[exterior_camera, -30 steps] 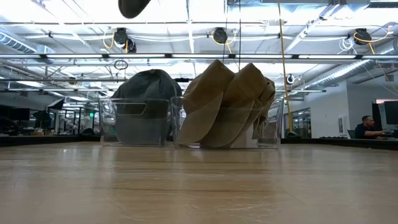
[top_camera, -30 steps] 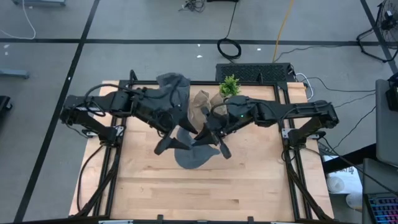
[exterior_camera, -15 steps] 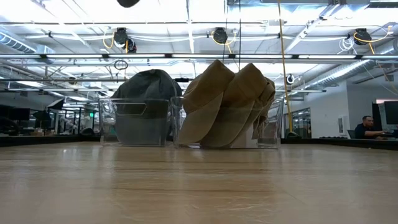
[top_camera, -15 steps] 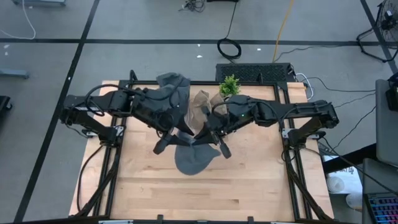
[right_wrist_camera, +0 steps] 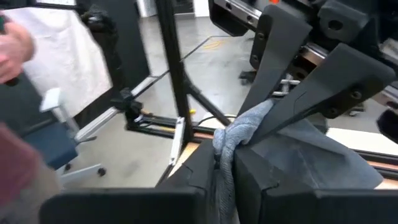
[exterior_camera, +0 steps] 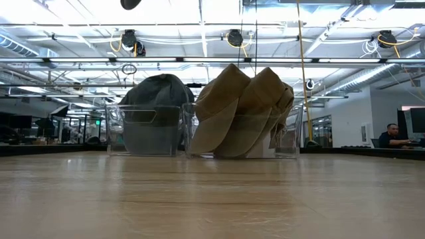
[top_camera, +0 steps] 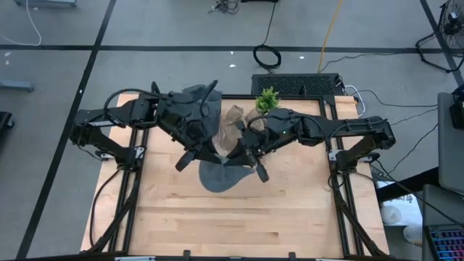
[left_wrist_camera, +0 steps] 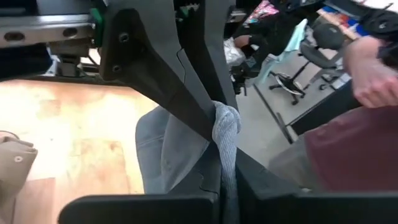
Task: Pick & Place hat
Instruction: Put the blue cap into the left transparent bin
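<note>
Hanging above the middle of the wooden counter [top_camera: 290, 210], the grey hat [top_camera: 221, 174] was held up in the air by both arms. The left hand [left_wrist_camera: 217, 134] was squeezed tight on a bunched edge of the hat, and the right hand [right_wrist_camera: 227, 146] was pinched on another edge just the same. Both arms met over the counter's middle. At the back of the counter stood two clear bins. One bin [exterior_camera: 143, 129] held a dark grey hat [exterior_camera: 156, 89], and the other bin [exterior_camera: 242, 136] held tan hats [exterior_camera: 246, 106]. A small green plant [top_camera: 267, 99] stood near them
</note>
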You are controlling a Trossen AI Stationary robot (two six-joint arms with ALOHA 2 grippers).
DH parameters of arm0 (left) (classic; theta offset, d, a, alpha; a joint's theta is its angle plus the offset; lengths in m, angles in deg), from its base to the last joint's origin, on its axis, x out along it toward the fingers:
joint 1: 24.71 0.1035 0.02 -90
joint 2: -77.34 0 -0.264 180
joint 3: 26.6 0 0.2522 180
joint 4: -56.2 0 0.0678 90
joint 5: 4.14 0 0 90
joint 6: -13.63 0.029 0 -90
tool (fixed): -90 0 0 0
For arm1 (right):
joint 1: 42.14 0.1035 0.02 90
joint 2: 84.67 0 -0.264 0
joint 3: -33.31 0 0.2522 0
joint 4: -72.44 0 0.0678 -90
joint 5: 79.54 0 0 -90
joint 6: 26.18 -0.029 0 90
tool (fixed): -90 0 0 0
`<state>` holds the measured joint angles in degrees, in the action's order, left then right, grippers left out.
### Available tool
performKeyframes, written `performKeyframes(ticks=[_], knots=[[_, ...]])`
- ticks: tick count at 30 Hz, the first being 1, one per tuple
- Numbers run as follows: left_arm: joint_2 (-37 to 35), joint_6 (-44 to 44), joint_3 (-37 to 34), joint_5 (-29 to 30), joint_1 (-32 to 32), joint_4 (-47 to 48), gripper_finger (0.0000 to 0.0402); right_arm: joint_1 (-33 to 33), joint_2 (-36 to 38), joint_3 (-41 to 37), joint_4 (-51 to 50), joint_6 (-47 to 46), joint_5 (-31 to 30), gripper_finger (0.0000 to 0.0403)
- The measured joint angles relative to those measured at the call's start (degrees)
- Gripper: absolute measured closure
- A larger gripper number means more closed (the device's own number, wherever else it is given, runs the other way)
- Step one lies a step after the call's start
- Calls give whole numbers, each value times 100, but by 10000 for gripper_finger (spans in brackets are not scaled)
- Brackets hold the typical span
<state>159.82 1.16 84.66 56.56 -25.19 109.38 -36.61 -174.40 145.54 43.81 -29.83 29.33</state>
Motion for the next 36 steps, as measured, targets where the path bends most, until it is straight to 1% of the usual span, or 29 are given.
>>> performKeyframes(ticks=[1,4,9,12,16,19,21,23,25,27,29,32,36], knots=[[-11,-15,0,-104,34,0,392,7,0,0,2,-22,-174,365],[-91,15,-7,-111,62,31,396,12,34,4,-15,25,-497,332],[-247,188,-4,-172,139,70,397,-69,274,2,-374,457,-966,262],[-430,381,-3,-45,280,316,398,-99,595,2,-592,718,-1299,224],[-644,1000,-5,198,392,587,399,-99,1017,4,-874,900,-1834,191],[-828,1494,9,317,503,726,399,-99,1318,0,-1193,1013,-2218,179],[-957,1721,-4,546,588,1019,399,-99,1515,2,-1280,1037,-2481,176],[-1071,1942,4,741,638,1037,399,-99,1702,2,-1521,1041,-2764,175],[-1203,2137,-11,995,725,1318,399,-99,1846,4,-1572,1042,-3059,176],[-1375,2369,0,1207,764,1285,399,-99,1969,1,-1776,1042,-3313,178],[-1506,2614,0,1483,831,1524,399,-103,2074,0,-1839,1042,-3448,180],[-1725,3013,0,1680,919,1685,399,-102,2191,0,-2031,1041,-3670,180],[-2012,3292,-2,2041,1109,2009,399,-102,2254,0,-2173,1039,-3707,179]])
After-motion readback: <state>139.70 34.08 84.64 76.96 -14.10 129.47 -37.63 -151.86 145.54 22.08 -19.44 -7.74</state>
